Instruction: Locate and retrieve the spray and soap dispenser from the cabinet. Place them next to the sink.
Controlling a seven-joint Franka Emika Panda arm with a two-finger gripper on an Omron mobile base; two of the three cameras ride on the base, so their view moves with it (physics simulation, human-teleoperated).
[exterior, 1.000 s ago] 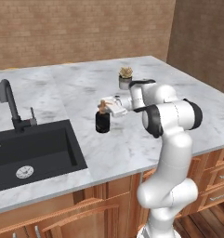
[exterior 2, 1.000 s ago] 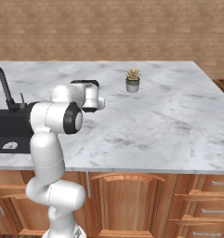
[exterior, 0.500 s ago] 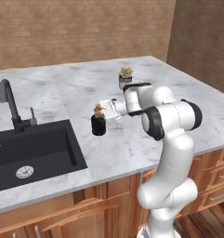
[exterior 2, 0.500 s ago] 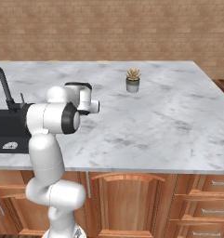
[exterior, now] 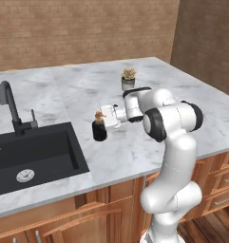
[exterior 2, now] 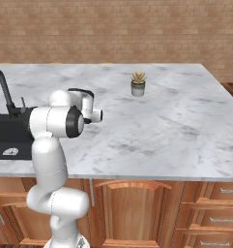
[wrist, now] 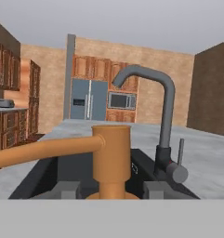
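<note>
Carrying the squat black soap dispenser (exterior: 99,130) clamped in your gripper (exterior: 106,121), you near the black recessed sink (exterior: 63,152) ahead of the gripper; spray remains.

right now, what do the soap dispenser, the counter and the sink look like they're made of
Soap dispenser: glossy black body, perhaps plastic or glazed ceramic; its pump looks like bronze-toned metal with a smooth matte sheen.
Counter: polished grey-white marble, judging by the veining.
Sink: matte black basin, maybe composite or coated metal; the flat dark surface leaves that open.
</note>
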